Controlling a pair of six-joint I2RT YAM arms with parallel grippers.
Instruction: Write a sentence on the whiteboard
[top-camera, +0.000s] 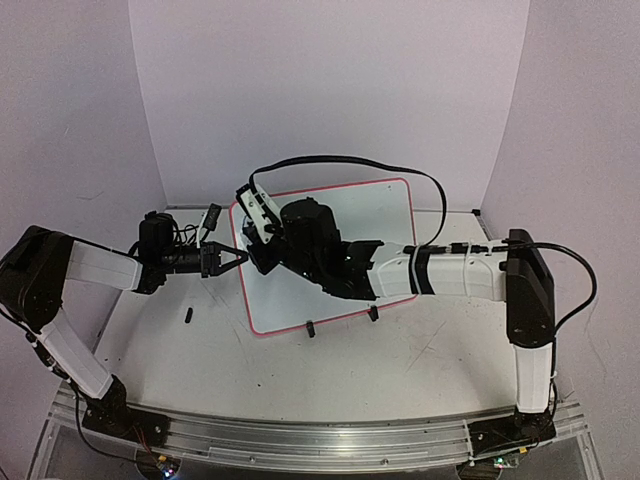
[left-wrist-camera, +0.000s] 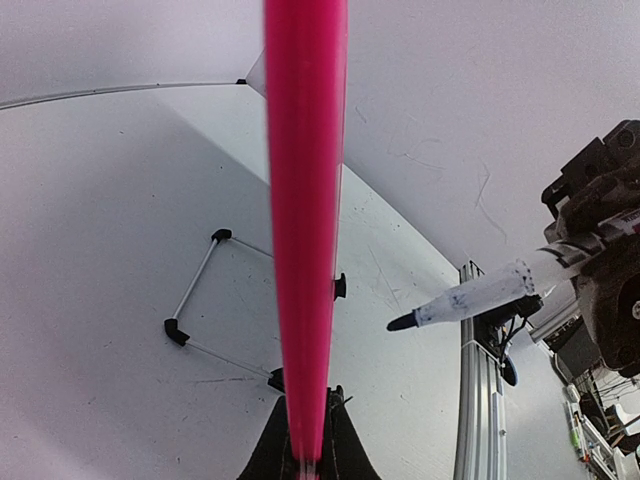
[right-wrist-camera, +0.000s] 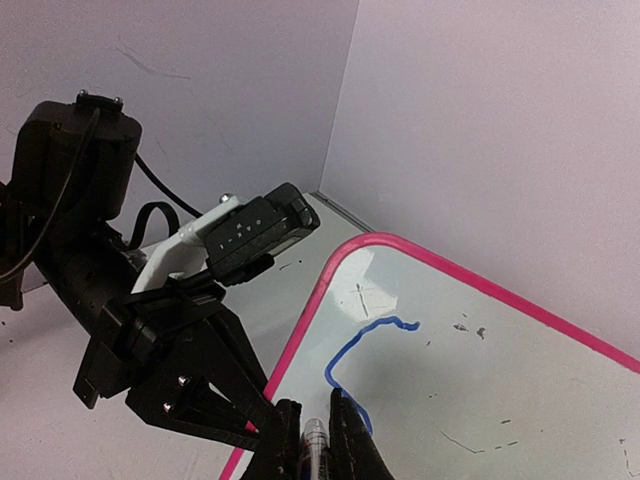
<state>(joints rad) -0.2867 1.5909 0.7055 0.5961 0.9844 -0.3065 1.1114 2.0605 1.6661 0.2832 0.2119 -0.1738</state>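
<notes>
Two claws are closed, each on something; the left claw (top-camera: 232, 259) grips the pink left edge of the whiteboard (top-camera: 370, 215), which sits askew near the middle of the bench (top-camera: 300, 385); the right claw (right-wrist-camera: 313, 425) holds a marker (left-wrist-camera: 470, 297) above the board's left part, close to a curved blue line (right-wrist-camera: 365, 345); whether the tip touches, I cannot tell.

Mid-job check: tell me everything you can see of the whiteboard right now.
The whiteboard is a glossy white rectangle in a thin red-pink frame with rounded corners, with two small black clip feet on its near edge. It sits skewed on the table. The left gripper is shut on its left frame edge. The right gripper holds a marker over the surface near its far left corner, where a short blue line is drawn. Small dark specks mark the rest. It is tipped, not lying flat.
</notes>
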